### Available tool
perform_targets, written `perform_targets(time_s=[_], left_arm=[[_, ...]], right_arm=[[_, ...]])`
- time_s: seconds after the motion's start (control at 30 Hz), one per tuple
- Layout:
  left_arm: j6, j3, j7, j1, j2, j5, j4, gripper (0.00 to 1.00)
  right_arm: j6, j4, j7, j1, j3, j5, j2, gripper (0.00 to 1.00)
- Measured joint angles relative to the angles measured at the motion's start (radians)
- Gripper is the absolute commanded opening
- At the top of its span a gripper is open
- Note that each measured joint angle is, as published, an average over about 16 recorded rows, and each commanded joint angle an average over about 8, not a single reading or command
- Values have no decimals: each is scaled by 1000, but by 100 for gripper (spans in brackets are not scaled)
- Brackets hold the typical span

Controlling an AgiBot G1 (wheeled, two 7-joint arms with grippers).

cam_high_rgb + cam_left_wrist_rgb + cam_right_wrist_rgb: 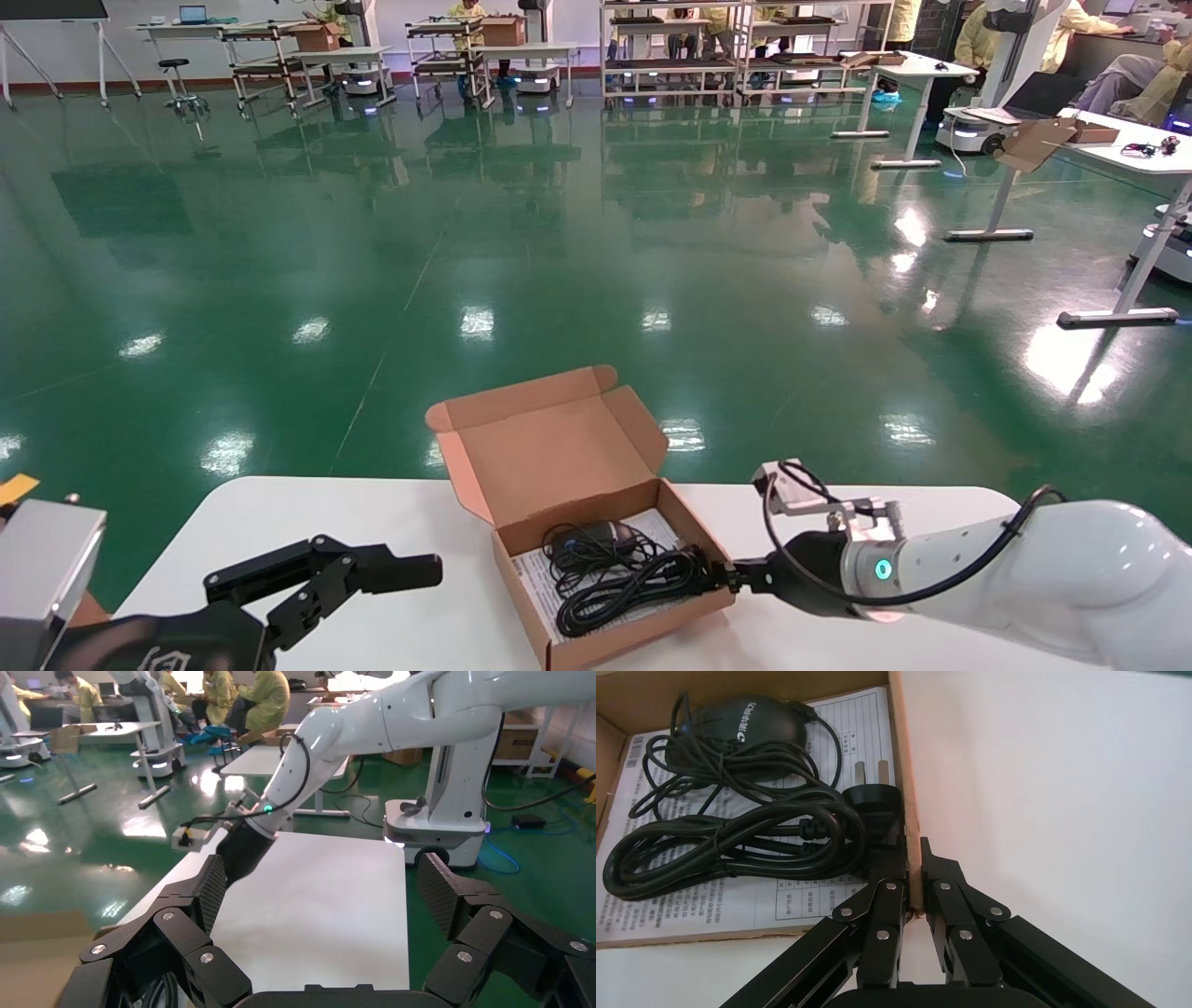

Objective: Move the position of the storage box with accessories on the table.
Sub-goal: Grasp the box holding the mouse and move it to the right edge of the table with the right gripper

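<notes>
Right wrist view: right gripper (914, 860) jaws pinch storage box (905, 776) wall.

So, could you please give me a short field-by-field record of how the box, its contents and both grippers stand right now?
box: brown cardboard box, lid open, on the white table
contents: black mouse and coiled black cable on a printed sheet
right gripper: shut on the box's side wall, one finger inside, one outside
left gripper: open, over the table to the robot's left of the box, holding nothing
task state: box gripped by the wall, ready to be moved
</notes>
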Motion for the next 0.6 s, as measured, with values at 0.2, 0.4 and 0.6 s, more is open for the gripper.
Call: perform_targets(time_s=[0.2, 0.4, 0.6], left_arm=[[0, 0, 0, 0, 0, 0, 0, 100], [0, 0, 0, 0, 0, 0, 0, 100], [0, 0, 0, 0, 0, 0, 0, 100]], right_arm=[[-52, -18, -43, 51, 13, 17, 29, 0], [-103, -34, -78, 122, 21, 27, 66, 0], [-132, -57, -106, 204, 22, 25, 109, 0]])
